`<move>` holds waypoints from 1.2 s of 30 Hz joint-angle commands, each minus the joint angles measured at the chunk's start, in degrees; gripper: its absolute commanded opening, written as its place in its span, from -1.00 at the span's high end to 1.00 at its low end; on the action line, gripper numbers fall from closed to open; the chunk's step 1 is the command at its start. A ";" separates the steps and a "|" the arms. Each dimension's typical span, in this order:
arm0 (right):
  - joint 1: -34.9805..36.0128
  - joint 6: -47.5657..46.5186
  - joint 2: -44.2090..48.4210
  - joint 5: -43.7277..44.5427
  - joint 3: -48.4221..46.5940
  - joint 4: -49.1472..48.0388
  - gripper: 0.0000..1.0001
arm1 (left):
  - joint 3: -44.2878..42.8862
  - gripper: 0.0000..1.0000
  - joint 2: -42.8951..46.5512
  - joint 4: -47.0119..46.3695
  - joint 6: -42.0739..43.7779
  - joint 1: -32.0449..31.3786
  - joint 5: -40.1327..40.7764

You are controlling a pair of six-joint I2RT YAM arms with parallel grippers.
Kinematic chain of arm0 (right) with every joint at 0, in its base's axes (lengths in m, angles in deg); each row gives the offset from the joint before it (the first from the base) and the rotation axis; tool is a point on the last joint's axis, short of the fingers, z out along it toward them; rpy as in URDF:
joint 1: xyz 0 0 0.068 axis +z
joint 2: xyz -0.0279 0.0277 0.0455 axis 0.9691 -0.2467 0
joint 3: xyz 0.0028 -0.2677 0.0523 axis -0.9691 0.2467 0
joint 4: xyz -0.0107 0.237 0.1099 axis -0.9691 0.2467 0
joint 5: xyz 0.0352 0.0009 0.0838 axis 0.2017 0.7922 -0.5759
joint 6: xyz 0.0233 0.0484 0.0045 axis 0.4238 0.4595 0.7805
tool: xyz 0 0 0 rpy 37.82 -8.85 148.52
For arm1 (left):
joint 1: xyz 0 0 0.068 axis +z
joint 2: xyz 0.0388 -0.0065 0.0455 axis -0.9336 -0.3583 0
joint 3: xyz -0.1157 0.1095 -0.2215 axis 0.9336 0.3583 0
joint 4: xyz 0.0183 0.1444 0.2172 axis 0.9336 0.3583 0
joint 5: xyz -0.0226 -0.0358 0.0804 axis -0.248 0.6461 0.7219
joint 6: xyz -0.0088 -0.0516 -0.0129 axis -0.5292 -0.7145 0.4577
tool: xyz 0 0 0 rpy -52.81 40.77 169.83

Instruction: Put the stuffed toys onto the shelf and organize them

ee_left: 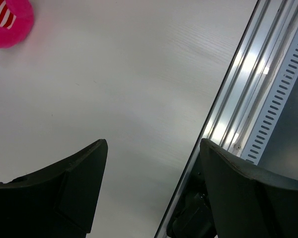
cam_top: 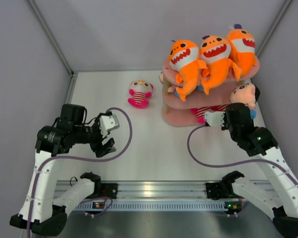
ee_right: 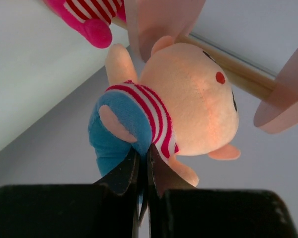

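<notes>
Right fingers (ee_right: 121,176) pinch blue-outfit doll (ee_right: 188,104), held just beside shelf (cam_top: 176,119) right end, near table (cam_top: 154,148) far-right corner; doll head points away from fingers toward shelf. Left fingers (ee_left: 74,183) wide, empty; striped doll (cam_top: 140,93) lies near far edge, left arm nearer.

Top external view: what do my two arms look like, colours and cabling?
Left arm and right arm match: white links, black joint housings, black fingers. A purple cable loops from each wrist. A green light glows on the right arm.
</notes>
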 commanded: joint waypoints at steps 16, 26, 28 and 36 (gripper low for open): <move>-6.46 -17.40 -10.05 -9.94 -3.13 -17.05 1.00 | 0.07 -0.61 -3.14 -1.81 1.29 0.02 -0.22; -8.66 -21.96 -14.97 -12.49 -4.36 -20.92 1.00 | -0.55 -0.61 -4.11 -1.90 1.20 0.02 0.22; -9.89 -22.58 -16.29 -13.11 -4.45 -22.14 1.00 | -0.63 -0.61 -4.19 -1.81 0.94 0.02 0.57; -12.79 -22.85 -17.53 -16.19 -3.93 -24.34 0.64 | -0.37 -0.61 -4.28 -1.90 0.76 0.02 1.19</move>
